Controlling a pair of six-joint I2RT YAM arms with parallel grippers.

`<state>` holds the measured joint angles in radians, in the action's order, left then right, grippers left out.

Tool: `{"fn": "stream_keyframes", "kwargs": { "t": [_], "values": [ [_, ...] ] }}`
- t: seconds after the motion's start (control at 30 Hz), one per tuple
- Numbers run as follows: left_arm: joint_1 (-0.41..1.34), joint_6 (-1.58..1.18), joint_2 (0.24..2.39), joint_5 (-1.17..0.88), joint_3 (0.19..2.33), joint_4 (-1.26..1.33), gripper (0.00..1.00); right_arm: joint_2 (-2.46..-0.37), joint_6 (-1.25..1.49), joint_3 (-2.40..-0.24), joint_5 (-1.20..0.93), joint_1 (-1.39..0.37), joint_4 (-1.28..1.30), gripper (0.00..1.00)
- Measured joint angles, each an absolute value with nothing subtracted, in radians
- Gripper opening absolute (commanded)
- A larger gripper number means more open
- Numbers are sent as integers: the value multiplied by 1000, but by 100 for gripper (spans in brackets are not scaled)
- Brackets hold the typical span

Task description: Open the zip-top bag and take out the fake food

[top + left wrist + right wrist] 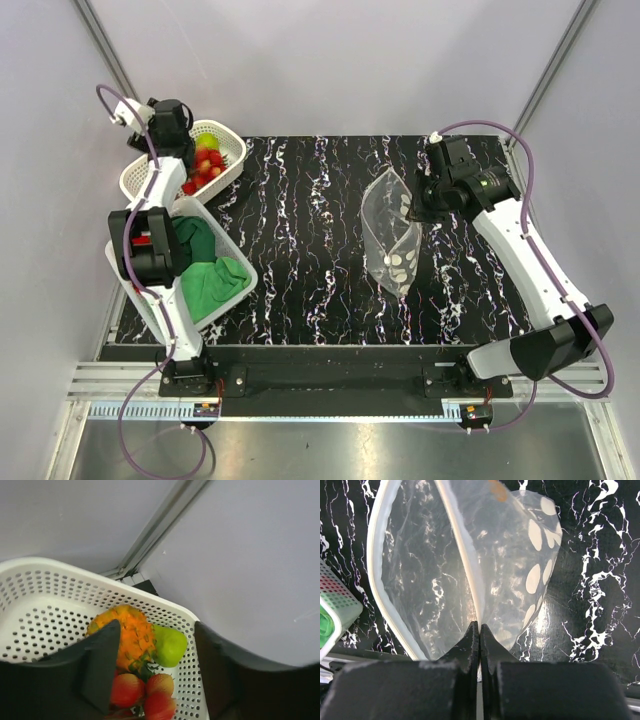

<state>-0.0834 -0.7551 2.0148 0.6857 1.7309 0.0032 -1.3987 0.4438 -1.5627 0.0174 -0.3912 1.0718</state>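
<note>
The zip-top bag [392, 235], clear with white dots, stands open on the black marbled table. My right gripper [418, 208] is shut on its upper edge. In the right wrist view the jaws [479, 625] pinch the white zip strip [460, 545], and the bag [420, 570] looks empty. The fake food [205, 165] lies in a white perforated basket [232, 150] at the far left. My left gripper [185, 140] hovers over it, open [157, 630]. Below its fingers lie an orange bumpy piece [127, 630], a green pear [170, 647] and red fruits [160, 700].
A second white basket [245, 290] holding green cloth [215, 275] stands at the table's near left, beside the left arm; its corner shows in the right wrist view [335, 610]. Grey walls and metal frame posts close in behind the far basket [45, 610].
</note>
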Motion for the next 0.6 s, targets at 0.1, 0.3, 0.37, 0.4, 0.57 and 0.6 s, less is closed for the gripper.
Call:
{"fn": "stream_keyframes", "kwargs": {
  "t": [0.1, 0.3, 0.37, 0.4, 0.57, 0.6],
  "values": [
    [-93, -773, 2013, 666, 1718, -56, 99, -1416, 443, -1580, 18, -386, 1077, 0],
    [-68, -803, 1949, 541, 1664, -155, 99, -1467, 437, -1648, 38, -376, 1097, 0],
    [-38, -812, 1898, 491, 1632, -181, 99, -1492, 432, -1677, 54, -371, 1103, 0],
    [-23, -812, 1877, 467, 1622, -191, 99, -1505, 429, -1690, 66, -367, 1106, 0],
    [120, -794, 1761, 300, 1591, -196, 99, -1551, 395, -1735, 141, -339, 1142, 0],
    [149, -785, 1734, 273, 1572, -191, 99, -1559, 385, -1746, 160, -330, 1152, 0]
  ]
}}
